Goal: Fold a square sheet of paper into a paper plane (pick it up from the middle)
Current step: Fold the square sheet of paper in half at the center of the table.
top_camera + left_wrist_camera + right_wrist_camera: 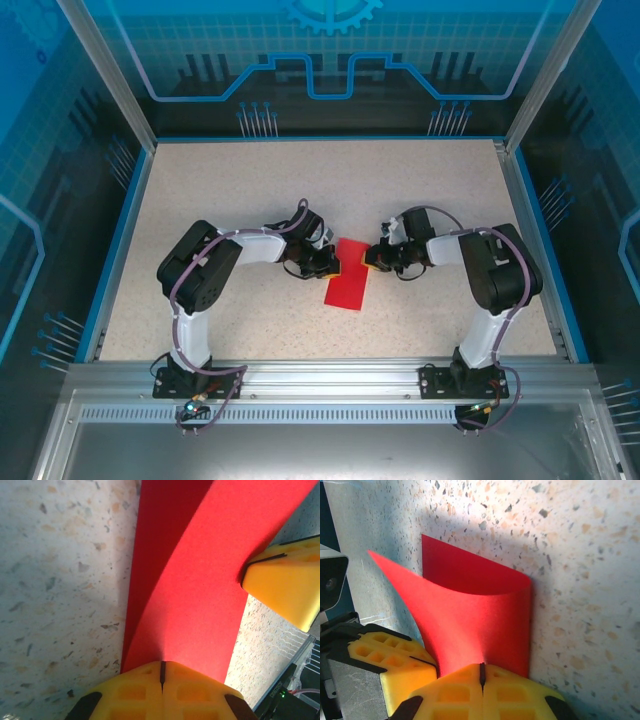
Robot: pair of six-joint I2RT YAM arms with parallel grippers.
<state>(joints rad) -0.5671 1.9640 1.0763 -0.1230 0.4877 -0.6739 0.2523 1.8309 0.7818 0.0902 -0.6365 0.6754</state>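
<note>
the left fingers (150, 682), at ten o'clock of the square sheet of paper (347, 283) in the middle of the desk (230, 190), are pressed together, pinching its edge. the right fingers (470, 682), at two o'clock, pinch the opposite edge, and the sheet bows over. uneven pulling could tear it or set a crooked crease.
</note>
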